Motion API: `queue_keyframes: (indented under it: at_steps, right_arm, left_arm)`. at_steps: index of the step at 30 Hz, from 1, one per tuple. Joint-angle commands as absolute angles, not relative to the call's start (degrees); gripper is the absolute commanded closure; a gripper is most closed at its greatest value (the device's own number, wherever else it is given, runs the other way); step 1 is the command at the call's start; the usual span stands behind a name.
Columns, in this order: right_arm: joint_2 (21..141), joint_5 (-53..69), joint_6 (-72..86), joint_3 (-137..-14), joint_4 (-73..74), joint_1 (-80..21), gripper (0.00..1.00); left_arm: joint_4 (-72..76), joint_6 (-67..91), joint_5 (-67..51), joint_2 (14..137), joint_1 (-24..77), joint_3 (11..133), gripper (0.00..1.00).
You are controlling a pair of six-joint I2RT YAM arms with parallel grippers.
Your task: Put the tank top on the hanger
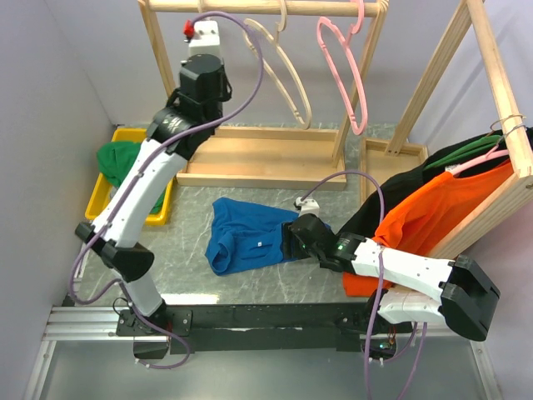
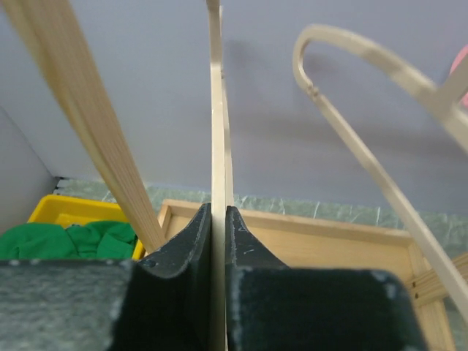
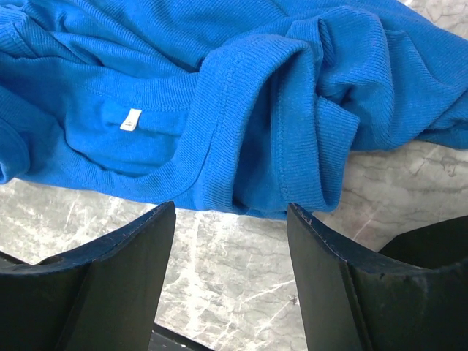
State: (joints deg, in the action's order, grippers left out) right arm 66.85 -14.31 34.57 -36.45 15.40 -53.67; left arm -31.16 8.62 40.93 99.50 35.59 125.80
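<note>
Tank top (image 1: 246,242): royal blue, lying crumpled on the marble table (image 1: 250,200) just in front of the base of the wooden rack (image 1: 258,154), towards the arm bases. It is not on any hanger. The neckline is turned up and a small white label (image 3: 131,118) is seen inside it.

Right gripper (image 3: 230,208): low over the table at the side of the tank top away from the rack's left post. The fingers (image 3: 146,248) are set wide apart with nothing between them. The ribbed neckline lies just beyond the fingertips; contact cannot be judged.

Hanger (image 2: 219,110): thin, pale beige, hung at the left end of the rack's top rail and viewed edge-on from the left wrist. It is clamped by the left gripper (image 2: 218,210), with one dark finger pressed against each face of the strip. In the overhead view this hanger is mostly hidden behind the raised left arm.

A second beige hanger (image 2: 380,183) is hung further right along the same rail, apart from the clamped one. A pink hanger (image 1: 354,83) is hung near the rail's right end.

Left of the rack's base a yellow bin (image 1: 100,200) is noted, with a green garment (image 1: 121,158) in it. Right of the rack an orange shirt (image 1: 441,208) is draped from a second wooden frame (image 1: 491,75).
</note>
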Motion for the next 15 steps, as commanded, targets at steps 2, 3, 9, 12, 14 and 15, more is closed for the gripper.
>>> queue_keyframes:
  at_steps: [2, 3, 9, 12, 14, 15]
  right_arm:
    - [65.04, -16.26, 33.58, -39.81, 16.52, -54.05, 0.30]
    - [64.69, -16.43, 33.57, -39.90, 16.70, -54.05, 0.30]
    - [63.64, -17.05, 33.05, -40.43, 17.31, -54.14, 0.30]
    - [63.37, -17.40, 32.78, -40.69, 17.75, -54.14, 0.29]
    - [63.19, -17.67, 32.52, -40.78, 18.02, -54.14, 0.29]
    - [63.11, -17.93, 32.35, -40.87, 18.10, -54.05, 0.29]
  left_arm:
    - [-27.77, 7.21, 42.19, 93.43, 35.42, 126.04, 0.97]
    - [-27.69, 7.12, 42.19, 92.73, 35.42, 125.95, 0.99]
    - [-27.33, 6.94, 41.40, 90.09, 35.42, 124.10, 0.99]
    - [-27.77, 8.17, 40.09, 88.60, 35.42, 122.35, 0.99]
    - [-27.60, 8.70, 39.55, 87.11, 35.42, 120.07, 0.99]
    - [-27.51, 9.22, 39.20, 86.49, 35.42, 119.19, 0.99]
